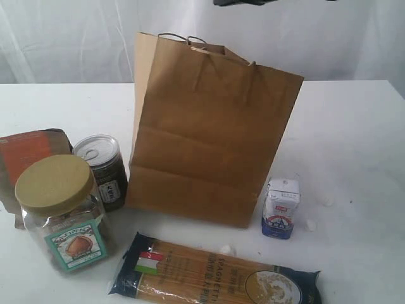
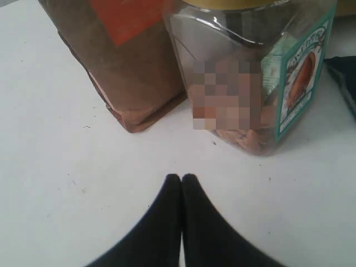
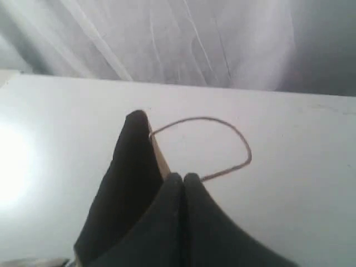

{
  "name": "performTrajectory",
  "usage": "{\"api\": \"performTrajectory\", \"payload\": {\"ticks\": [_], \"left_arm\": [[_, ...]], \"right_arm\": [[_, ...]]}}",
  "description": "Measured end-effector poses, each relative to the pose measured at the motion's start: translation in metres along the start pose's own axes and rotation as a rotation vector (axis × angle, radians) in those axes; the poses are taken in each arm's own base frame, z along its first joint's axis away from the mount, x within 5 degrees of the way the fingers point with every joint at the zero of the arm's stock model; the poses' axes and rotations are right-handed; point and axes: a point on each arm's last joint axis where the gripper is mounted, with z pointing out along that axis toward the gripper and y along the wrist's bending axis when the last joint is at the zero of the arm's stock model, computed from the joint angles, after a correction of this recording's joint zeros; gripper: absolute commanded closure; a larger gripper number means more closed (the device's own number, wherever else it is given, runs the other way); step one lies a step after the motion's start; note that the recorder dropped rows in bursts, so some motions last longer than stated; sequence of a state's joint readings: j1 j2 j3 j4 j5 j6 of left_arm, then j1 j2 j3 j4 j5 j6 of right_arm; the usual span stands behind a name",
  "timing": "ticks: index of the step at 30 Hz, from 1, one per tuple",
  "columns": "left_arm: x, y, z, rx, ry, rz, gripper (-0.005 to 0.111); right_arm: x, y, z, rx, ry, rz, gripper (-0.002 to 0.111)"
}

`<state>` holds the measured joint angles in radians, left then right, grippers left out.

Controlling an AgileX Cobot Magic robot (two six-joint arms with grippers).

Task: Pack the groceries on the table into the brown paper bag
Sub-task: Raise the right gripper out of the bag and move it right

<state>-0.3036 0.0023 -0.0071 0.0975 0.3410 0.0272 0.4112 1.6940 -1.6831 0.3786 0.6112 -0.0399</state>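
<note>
My left claw (image 2: 182,178) is closed, tips together on nothing, well above the worktop (image 1: 354,139) and facing the brown pouch (image 1: 28,158) and the tan-lidded jar (image 1: 60,212). These stand side by side at the frame's left edge. The dark can (image 1: 104,171) stands between jar and brown paper bag (image 1: 209,139), which is upright at centre. The spaghetti packet (image 1: 215,278) lies flat at bottom centre. The small carton (image 1: 280,209) stands at the bag's lower right. My right claw (image 3: 182,177) is closed and empty, near the bag's rim and handle loop.
</note>
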Motion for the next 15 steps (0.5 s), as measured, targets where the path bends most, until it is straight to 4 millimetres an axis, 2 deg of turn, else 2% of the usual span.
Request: {"api": "performTrajectory", "payload": {"ticks": [3,7,15], "left_arm": [[0.000,0.000,0.000,0.000,0.000,0.000,0.107],[0.000,0.000,0.000,0.000,0.000,0.000,0.107],[0.000,0.000,0.000,0.000,0.000,0.000,0.107]], "right_arm": [[0.003,-0.004,0.016,-0.004,-0.017,0.029,0.108],[0.016,-0.008,0.034,-0.005,0.063,0.017,0.108],[0.021,0.008,0.041,-0.042,0.058,-0.063,0.108]]}}
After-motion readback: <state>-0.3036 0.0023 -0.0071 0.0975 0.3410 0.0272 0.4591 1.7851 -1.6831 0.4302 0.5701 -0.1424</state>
